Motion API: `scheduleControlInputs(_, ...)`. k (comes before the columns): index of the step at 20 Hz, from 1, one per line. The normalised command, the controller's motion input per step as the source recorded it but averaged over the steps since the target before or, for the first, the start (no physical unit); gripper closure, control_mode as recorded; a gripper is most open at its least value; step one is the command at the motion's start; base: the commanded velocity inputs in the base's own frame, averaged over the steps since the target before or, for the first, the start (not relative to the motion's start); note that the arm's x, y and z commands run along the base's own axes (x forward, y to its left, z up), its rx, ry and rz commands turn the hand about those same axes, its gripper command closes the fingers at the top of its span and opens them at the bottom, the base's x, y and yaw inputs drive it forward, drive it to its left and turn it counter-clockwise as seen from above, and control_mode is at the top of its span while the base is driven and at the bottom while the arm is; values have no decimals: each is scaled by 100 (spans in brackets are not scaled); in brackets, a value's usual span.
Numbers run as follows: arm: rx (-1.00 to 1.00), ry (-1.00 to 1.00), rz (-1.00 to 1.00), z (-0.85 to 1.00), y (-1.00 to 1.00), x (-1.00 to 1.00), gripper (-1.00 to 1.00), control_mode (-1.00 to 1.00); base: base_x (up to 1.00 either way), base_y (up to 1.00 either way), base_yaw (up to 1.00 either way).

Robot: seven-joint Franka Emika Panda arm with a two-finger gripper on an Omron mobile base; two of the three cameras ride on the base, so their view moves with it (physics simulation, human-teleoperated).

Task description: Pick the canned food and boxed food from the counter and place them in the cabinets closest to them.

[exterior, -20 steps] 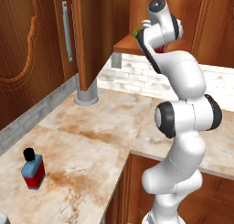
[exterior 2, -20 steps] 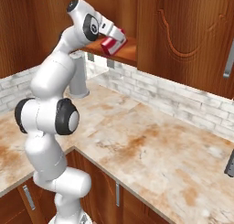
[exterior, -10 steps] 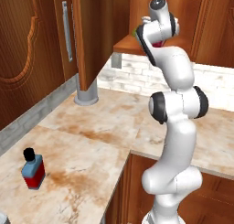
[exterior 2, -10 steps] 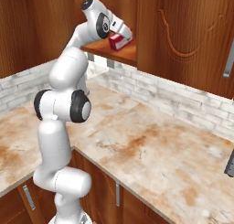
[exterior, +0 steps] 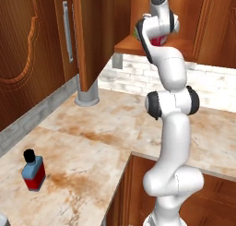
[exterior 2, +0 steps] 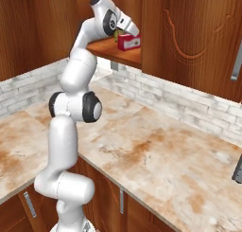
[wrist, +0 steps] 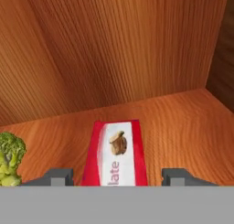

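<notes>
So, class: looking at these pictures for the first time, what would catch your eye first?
The white arm reaching up into the open wall cabinet, its gripper open around a red box lying on the wooden shelf. Next, a broccoli floret beside the box, and a blue-and-red bottle on the counter.

one box, one broccoli, one bottle

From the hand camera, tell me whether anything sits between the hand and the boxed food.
Nothing visible does. The boxed food lies on the cabinet shelf directly between the hand's spread fingertips. A broccoli floret sits off to one side, apart from the box.
</notes>
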Motion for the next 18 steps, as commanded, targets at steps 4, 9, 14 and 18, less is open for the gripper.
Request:
scheduleControlInputs(4, 0, 1, 0, 0, 1, -11, -100, -100, 0, 0, 0)
scheduleControlInputs(9, -5, -2, 1, -16, 12, -69, -100, -100, 0, 0, 0)
scheduleControlInputs(14, -8, -11, 3, -52, 5, -100, -100, -100, 0, 0, 0)
scheduleControlInputs(18, -2, -11, 3, -48, -12, -100, -100, -100, 0, 0, 0)
